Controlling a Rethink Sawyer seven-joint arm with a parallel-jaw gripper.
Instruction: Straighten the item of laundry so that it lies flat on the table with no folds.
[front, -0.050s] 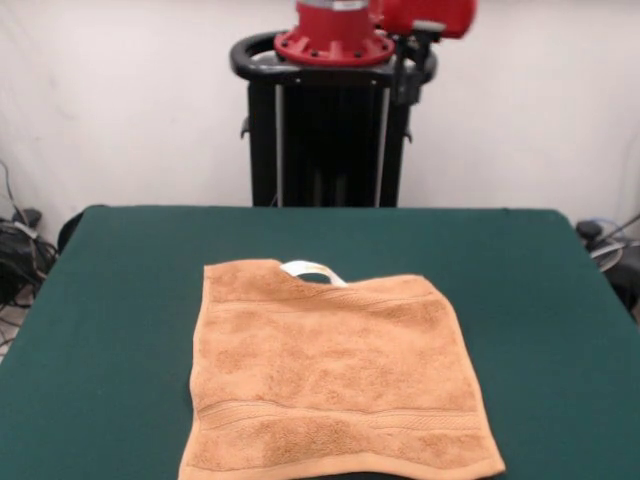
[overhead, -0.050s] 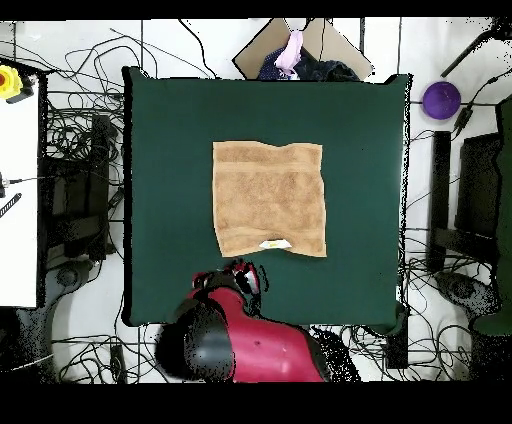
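On the dark green felt counter (front, -0.050s: 110, 300) the peach-orange terry towel (front, -0.050s: 335, 375) lies spread near the middle, roughly square, its nap looped and soft. From the front I see a woven border band crossing it near the close edge and a fainter one near the far edge, where a small fold leaves a notch and the white tag (front, -0.050s: 315, 271) pokes out. That view shows my red base, black pedestal (front, -0.050s: 330, 130) and gripper. From overhead the towel's whole outline shows, slightly skewed, with the tag at the edge nearest me and my red arm (overhead, -0.050s: 250, 335) drawn back over the counter's edge. Whether my hand is spread or pressed together I cannot tell.
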